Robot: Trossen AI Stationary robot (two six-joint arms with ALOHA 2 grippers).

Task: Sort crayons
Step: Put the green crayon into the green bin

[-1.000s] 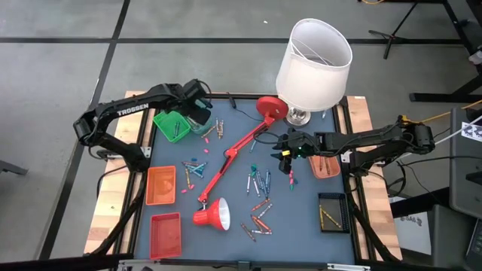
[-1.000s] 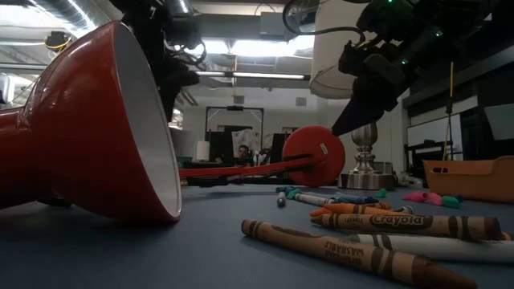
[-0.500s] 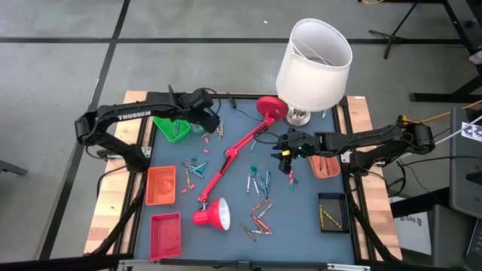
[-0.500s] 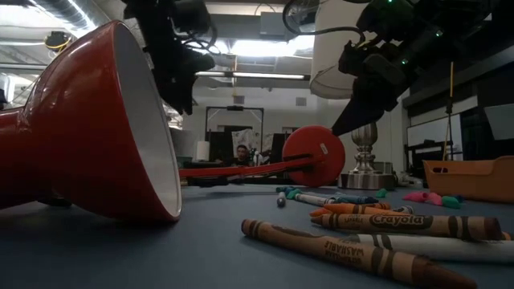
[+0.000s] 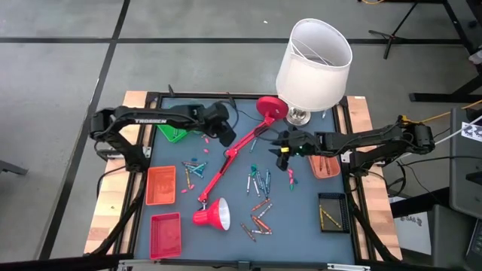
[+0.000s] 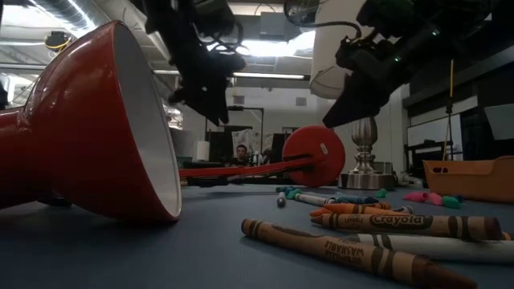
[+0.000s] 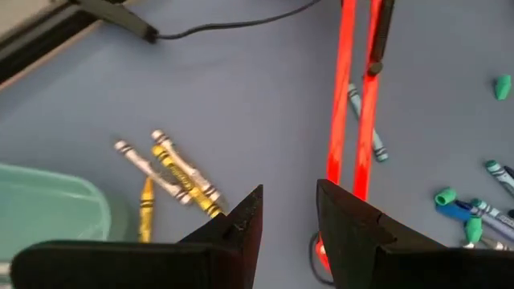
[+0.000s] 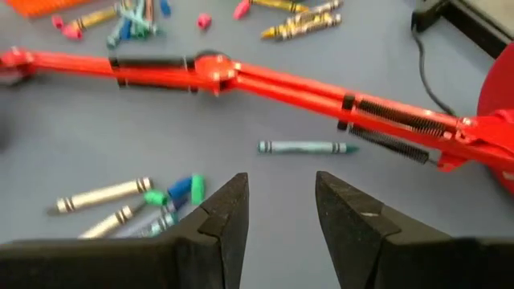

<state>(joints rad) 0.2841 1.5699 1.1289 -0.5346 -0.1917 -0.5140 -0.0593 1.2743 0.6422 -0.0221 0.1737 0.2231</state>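
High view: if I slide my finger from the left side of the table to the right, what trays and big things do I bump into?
Orange tray → left claw → red lamp shade → right claw → brown tray.

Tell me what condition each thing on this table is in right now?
Red desk lamp: tipped over, lying flat.
White-shade lamp: upright.
Crayons: scattered loose on the mat.
Green bin: holds crayons.
Left gripper: open, empty, above the table.
Right gripper: open, empty, above the table.
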